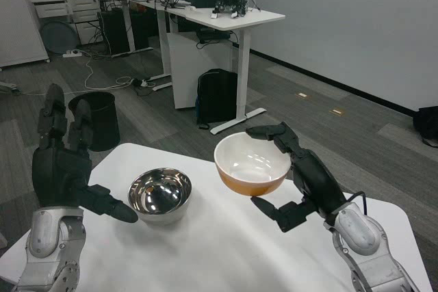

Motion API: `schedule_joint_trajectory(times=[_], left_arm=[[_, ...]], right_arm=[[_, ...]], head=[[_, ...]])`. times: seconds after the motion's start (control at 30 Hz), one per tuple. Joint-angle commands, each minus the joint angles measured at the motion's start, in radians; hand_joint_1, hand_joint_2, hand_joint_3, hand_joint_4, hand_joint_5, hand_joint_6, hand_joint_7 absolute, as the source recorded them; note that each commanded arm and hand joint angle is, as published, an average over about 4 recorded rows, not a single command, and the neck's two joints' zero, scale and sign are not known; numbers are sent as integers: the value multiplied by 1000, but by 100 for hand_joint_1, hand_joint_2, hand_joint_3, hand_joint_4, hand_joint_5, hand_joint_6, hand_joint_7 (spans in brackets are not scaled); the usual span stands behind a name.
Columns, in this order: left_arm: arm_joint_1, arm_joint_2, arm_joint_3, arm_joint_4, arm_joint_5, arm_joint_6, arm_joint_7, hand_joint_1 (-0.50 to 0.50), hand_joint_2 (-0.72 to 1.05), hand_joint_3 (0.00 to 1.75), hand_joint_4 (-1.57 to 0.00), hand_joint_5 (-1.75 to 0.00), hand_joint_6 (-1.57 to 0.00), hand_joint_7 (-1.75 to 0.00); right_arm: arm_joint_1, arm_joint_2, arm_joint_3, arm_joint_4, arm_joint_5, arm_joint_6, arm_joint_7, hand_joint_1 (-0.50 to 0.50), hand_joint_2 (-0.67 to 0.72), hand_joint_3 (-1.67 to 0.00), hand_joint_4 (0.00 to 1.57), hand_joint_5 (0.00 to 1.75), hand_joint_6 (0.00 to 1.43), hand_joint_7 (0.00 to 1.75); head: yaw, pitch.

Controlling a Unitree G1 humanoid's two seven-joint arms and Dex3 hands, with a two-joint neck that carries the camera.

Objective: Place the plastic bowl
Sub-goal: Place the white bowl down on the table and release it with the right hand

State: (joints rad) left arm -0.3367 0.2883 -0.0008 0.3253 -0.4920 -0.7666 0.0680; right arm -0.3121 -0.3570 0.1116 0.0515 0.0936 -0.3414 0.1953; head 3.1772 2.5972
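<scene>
The plastic bowl [251, 164] is orange outside and white inside. My right hand [298, 177] holds it above the white table [226, 251], fingers over its far rim and thumb under its base. A shiny metal bowl [160, 194] stands on the table just left of it, the two rims a little apart. My left hand [63, 162] is raised at the table's left edge with its fingers upright and spread, thumb pointing toward the metal bowl, holding nothing.
Beyond the table's far edge are a black bin [98, 120] on the floor, a black backpack [217, 96] leaning at a white desk [226, 18], and cables on the grey carpet.
</scene>
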Motion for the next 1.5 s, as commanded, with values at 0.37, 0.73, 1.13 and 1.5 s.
schedule_joint_trajectory(times=[0.37, 0.73, 1.13, 1.5], left_arm=[[10, 4, 4, 8, -7, -11, -2, -39, -53, 9, 0, 0, 0, 0], [9, 4, 2, 9, -8, -11, -2, -39, -55, 9, 0, 0, 0, 0], [7, 3, -6, 12, -8, -13, -2, -39, -55, 9, 0, 0, 0, 0], [7, 3, -7, 12, -8, -14, -2, -39, -55, 9, 0, 0, 0, 0]], right_arm=[[34, 28, 82, 324, 16, -146, -51, -43, -60, -143, 157, 104, 137, 96], [29, 43, 95, 421, -101, -187, -61, -46, -59, -143, 157, 114, 136, 119], [28, 39, 78, 412, -105, -171, 34, -46, -10, -75, 83, 136, 21, 159], [36, 41, 48, 381, -51, -200, 41, -42, 46, -6, 0, 0, 0, 5]], head=[[-4, -25], [-18, -73], [-26, -128], [-22, -152]])
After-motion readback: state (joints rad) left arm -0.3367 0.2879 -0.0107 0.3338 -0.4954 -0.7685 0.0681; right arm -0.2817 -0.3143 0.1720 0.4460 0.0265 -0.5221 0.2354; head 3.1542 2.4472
